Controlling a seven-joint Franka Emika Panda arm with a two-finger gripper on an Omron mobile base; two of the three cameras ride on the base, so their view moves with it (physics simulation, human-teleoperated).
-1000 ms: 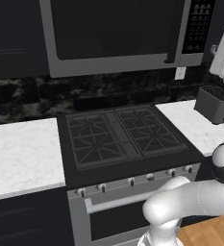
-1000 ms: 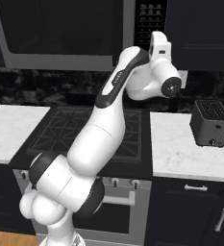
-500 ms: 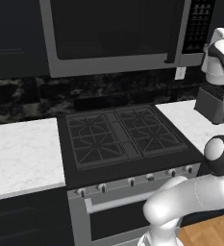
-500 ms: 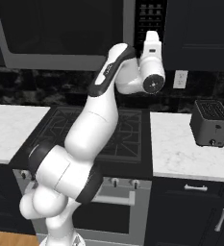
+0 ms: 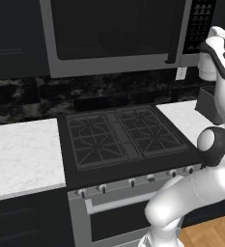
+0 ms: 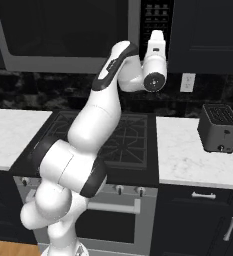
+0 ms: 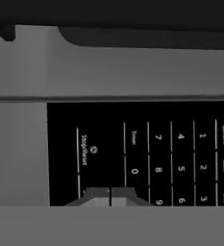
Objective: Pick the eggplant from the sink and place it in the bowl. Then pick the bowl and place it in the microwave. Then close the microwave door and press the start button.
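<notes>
Left base view: I see the wide grey-framed microwave (image 5: 114, 36) with its dark glass microwave door (image 5: 111, 29) shut flush, bowl presumably inside.

Right base view: I hold the end effector (image 6: 157, 36) raised at the black button panel (image 6: 157, 15).

Hand view: the fingertips (image 7: 96, 196) are together, nothing clamped, aimed at the flat glossy keypad (image 7: 142, 149) for pressing start.

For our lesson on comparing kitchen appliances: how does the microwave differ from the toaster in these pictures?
The microwave is wide and mounted high above the stove, while the toaster is a small box standing on the white counter. The microwave has a dark glass door and a black button panel; the toaster has slots on top. Both look dark with grey metal.
</notes>
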